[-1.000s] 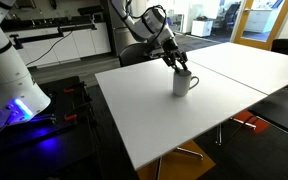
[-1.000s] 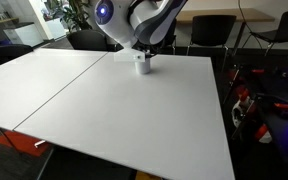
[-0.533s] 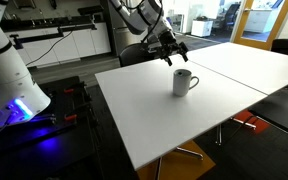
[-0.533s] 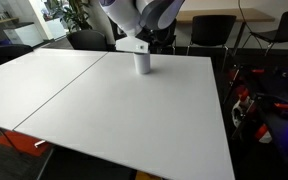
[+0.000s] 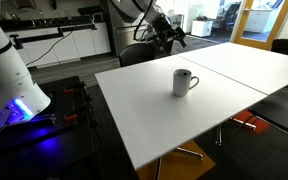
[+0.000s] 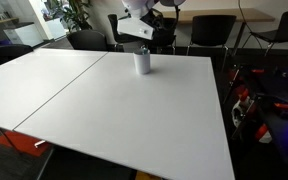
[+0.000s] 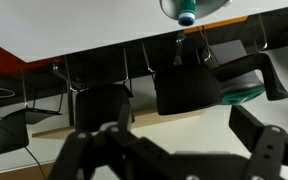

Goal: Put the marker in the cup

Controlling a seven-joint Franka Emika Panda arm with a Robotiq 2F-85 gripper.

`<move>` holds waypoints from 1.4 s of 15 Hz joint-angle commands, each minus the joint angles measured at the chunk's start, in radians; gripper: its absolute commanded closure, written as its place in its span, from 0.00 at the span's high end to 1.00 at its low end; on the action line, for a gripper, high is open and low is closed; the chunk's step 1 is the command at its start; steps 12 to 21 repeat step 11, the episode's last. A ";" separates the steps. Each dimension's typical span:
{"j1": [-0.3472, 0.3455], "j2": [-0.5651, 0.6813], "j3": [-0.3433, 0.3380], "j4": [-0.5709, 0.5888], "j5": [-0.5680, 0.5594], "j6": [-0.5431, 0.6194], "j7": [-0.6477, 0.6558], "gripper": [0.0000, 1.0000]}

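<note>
The white cup (image 5: 184, 82) stands upright on the white table (image 5: 174, 120), also seen in the exterior view from the opposite side (image 6: 142, 62). In the wrist view the cup (image 7: 199, 6) sits at the top edge, and a blue-green tip of the marker (image 7: 187, 17) shows in its mouth. The marker's tip also shows at the cup's mouth in the exterior views. My gripper (image 5: 170, 36) hangs well above and behind the cup, open, with nothing between its fingers. In the wrist view the gripper (image 7: 169, 150) spreads wide across the bottom.
Dark chairs (image 7: 189, 90) stand along the table's far side. A white robot base with blue light (image 5: 9, 95) is off the table's side. A second table (image 5: 249, 62) butts against this one. An orange thing (image 6: 14, 142) lies on the floor.
The gripper was down at the cup's mouth a second ago. It has opened and risen up and back, away from the cup, which stays in place.
</note>
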 commanded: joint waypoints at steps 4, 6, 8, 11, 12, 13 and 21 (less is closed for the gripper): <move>-0.037 -0.032 0.053 -0.022 -0.026 -0.011 0.025 1.00; -0.040 -0.023 0.052 -0.021 -0.025 -0.010 0.025 1.00; -0.041 -0.021 0.052 -0.021 -0.025 -0.010 0.025 1.00; -0.041 -0.021 0.052 -0.020 -0.025 -0.010 0.025 1.00; -0.041 -0.021 0.052 -0.020 -0.025 -0.010 0.025 1.00; -0.041 -0.021 0.052 -0.020 -0.025 -0.010 0.025 1.00; -0.041 -0.021 0.052 -0.020 -0.025 -0.010 0.025 1.00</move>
